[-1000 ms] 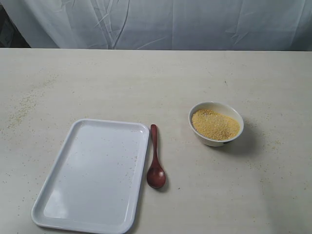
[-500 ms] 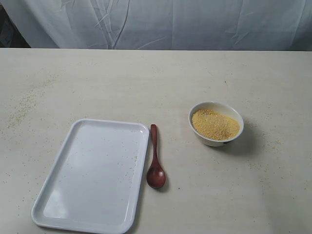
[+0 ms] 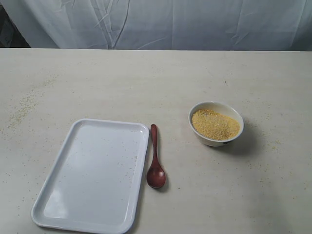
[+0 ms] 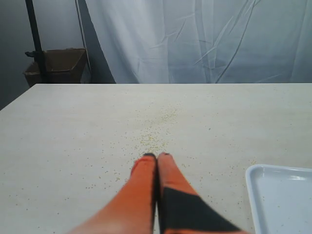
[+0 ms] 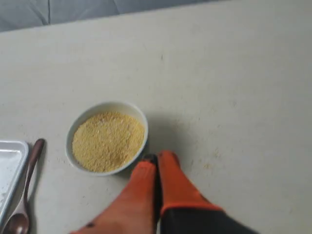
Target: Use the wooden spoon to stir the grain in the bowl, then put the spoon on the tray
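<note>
The small white bowl holds a mound of yellow grain. To its left the dark wooden spoon lies flat on the table, scoop toward the front, right beside the tray's edge. The large white tray carries only stray granules. Neither arm shows in the exterior view. My right gripper is shut and empty, its orange fingertips high above the table, short of the bowl. My left gripper is shut and empty over bare table, away from the tray's corner.
Spilled granules speckle the table at the far left. A white cloth backdrop hangs behind the table's far edge. A brown box and a dark pole stand beyond the table's corner.
</note>
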`<move>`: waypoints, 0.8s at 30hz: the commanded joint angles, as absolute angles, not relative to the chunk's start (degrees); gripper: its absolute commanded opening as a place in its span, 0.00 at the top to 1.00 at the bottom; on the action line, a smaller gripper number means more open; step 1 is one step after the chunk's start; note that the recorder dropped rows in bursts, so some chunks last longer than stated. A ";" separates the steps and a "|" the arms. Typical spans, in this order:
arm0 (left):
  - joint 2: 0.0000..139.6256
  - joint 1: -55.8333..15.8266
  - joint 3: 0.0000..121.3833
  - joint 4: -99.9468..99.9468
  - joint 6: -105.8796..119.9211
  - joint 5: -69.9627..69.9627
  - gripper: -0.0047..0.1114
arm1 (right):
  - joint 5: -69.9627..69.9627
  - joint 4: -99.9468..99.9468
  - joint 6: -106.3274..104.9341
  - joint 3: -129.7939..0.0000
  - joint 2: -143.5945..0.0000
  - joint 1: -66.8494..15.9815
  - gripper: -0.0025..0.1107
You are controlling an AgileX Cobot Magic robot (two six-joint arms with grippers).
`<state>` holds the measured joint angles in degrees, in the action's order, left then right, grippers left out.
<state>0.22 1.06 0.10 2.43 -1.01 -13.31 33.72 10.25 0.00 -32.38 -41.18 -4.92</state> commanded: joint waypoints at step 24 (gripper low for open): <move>0.00 1.16 0.00 2.48 -1.03 -13.23 0.96 | 41.97 -1.19 25.73 -74.99 -110.65 -43.43 0.98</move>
